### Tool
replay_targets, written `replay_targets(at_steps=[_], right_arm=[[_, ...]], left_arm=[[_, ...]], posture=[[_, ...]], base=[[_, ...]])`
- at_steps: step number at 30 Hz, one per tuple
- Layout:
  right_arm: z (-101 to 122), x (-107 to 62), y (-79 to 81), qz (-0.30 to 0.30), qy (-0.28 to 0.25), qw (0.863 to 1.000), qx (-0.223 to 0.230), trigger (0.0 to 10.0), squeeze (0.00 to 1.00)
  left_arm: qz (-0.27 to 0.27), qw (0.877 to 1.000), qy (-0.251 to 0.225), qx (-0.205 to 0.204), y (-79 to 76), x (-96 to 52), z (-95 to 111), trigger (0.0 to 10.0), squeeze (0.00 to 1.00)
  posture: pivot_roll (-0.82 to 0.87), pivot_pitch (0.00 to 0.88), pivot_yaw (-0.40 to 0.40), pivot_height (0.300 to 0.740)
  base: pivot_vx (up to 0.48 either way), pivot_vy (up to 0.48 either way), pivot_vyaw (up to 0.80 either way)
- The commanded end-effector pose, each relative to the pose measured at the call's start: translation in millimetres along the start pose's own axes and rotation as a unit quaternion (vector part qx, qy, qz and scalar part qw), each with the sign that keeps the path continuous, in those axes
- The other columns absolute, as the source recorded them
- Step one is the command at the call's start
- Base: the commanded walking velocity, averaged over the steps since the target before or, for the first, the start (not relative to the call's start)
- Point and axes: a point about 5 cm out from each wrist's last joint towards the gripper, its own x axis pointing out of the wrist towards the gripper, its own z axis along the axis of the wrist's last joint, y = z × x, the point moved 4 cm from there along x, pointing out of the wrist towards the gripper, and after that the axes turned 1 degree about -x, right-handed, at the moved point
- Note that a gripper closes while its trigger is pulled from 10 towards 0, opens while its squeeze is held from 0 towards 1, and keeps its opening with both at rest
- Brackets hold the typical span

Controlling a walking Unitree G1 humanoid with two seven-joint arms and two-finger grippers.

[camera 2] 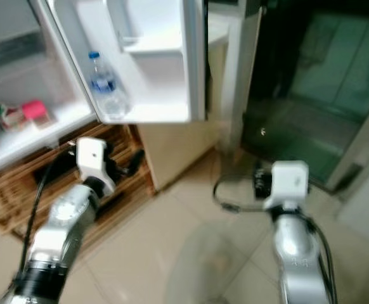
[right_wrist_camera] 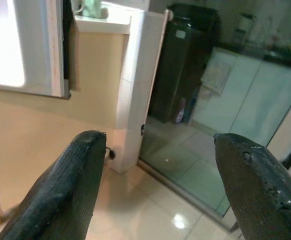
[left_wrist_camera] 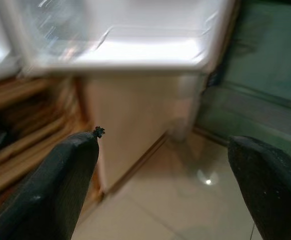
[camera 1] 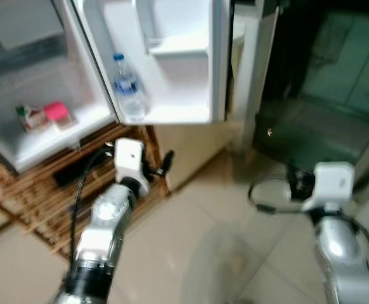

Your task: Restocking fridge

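The floor [camera 1: 197, 253] is pale glossy tile, blurred in the head views, with a bright spot of reflected light on it. Ahead stands a cream-coloured cabinet [camera 1: 184, 152], and to its right a white post [camera 1: 257, 69] borders a dark glass door [camera 1: 324, 95] that reflects greenish shapes.

The fridge [camera 1: 38, 95] is open at upper left. Its door [camera 1: 165, 57] swings out over the cabinet, and a water bottle [camera 1: 129, 88] with a blue cap stands in the door's lowest shelf, leaning slightly. Inside the fridge, on the bottom shelf, sit a pink-lidded container [camera 1: 56, 113] and a small packet [camera 1: 31, 118] just beside it — too blurred to tell more. Under the fridge is a slatted wooden rack [camera 1: 45, 190], with a dark object lying on it.

The left gripper [left_wrist_camera: 165, 165] is held out low in front of the rack and cabinet, below the open door; its fingers [left_wrist_camera: 60, 185] are spread wide apart with nothing between them. The right gripper [right_wrist_camera: 160, 175] hangs over the tile near the glass door — its fingers [right_wrist_camera: 65, 185] are also wide apart and hold nothing. A black cable [camera 1: 264, 199] loops beside the right wrist.
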Motion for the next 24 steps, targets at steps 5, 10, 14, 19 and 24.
replay_targets(at_steps=[5, 10, 14, 19, 24], right_arm=[[0, 9.2, 25.1, 0.041, 0.008, 0.999, 0.019, 10.0, 0.0], [2, 10.1, 30.7, 0.046, 0.005, 0.999, 0.023, 10.0, 0.0], [-1, 6.9, 32.5, 0.043, 0.006, 0.999, 0.026, 10.0, 0.0], [0, 3.3, 36.3, 0.044, 0.004, 0.999, 0.026, 10.0, 0.0], [1, 4.1, 38.7, 0.053, 0.002, 0.999, 0.007, 10.0, 0.0]], left_arm=[[0.032, 0.998, -0.055, 0.01, 2.2, 5.1, 31, 10.0, 0.0], [0.031, 0.997, -0.064, 0.025, 0.6, 9.1, 41, 10.0, 0.0], [0.019, 0.997, -0.064, 0.04, -6.2, 12.3, 44, 10.0, 0.0], [0.0, 0.997, -0.068, 0.047, -17.0, 14.3, 47, 10.0, 0.0], [-0.001, 0.997, -0.067, 0.037, -19.8, 17.1, 48, 10.0, 0.0]], posture=[[-0.17, 0.0, 0.052, 0.736], [-0.17, 0.0, 0.072, 0.736], [-0.18, 0.0, 0.084, 0.736], [-0.18, 0.0, 0.084, 0.74], [-0.19, 0.0, 0.089, 0.74]], base=[[0.2, -0.409, 0.57], [0.259, -0.401, 0.51], [0.259, -0.401, 0.48], [0.256, -0.403, 0.48], [0.247, -0.407, 0.19]])
